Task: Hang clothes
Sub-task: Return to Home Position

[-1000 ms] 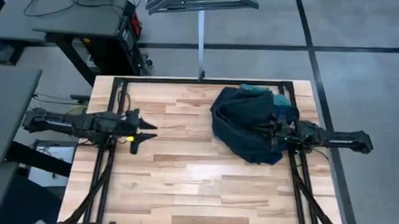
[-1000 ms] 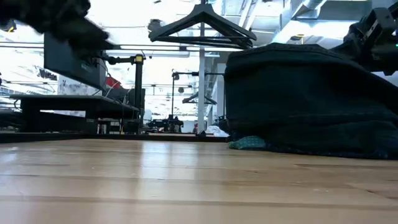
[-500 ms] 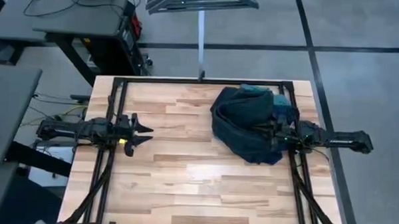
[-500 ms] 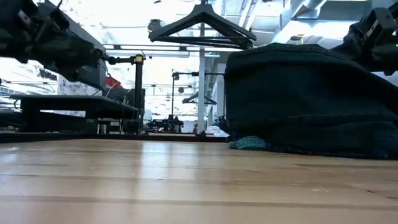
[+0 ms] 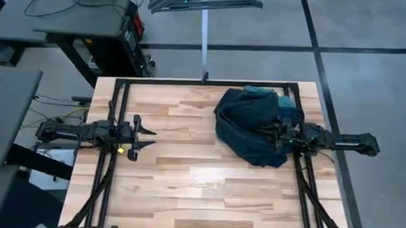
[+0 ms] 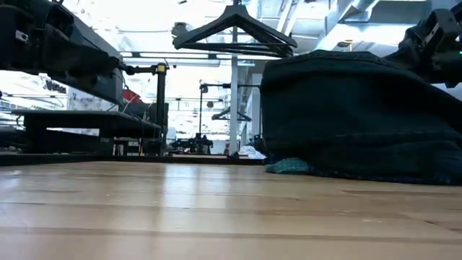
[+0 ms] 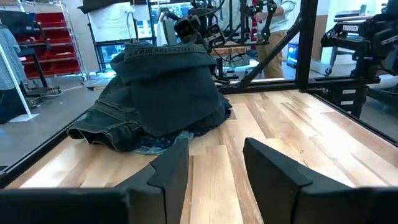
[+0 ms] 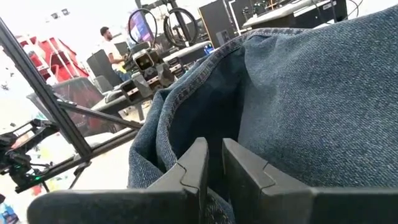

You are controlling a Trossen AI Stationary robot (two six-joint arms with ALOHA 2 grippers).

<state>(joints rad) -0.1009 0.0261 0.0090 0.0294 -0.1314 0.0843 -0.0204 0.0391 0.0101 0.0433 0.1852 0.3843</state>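
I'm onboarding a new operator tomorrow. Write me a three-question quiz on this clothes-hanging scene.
1. True or false: the black hangers on the rack carry no garment.
2. Which hand is open above bare wood, away from the pile? (a) left (b) right
3. Which garment lies on top of that pile on the table?

Key:
1. True.
2. (a). The left hand is open near the table's left edge, and the right hand is against the pile.
3. The dark jeans, with a teal shirt peeking out beneath.
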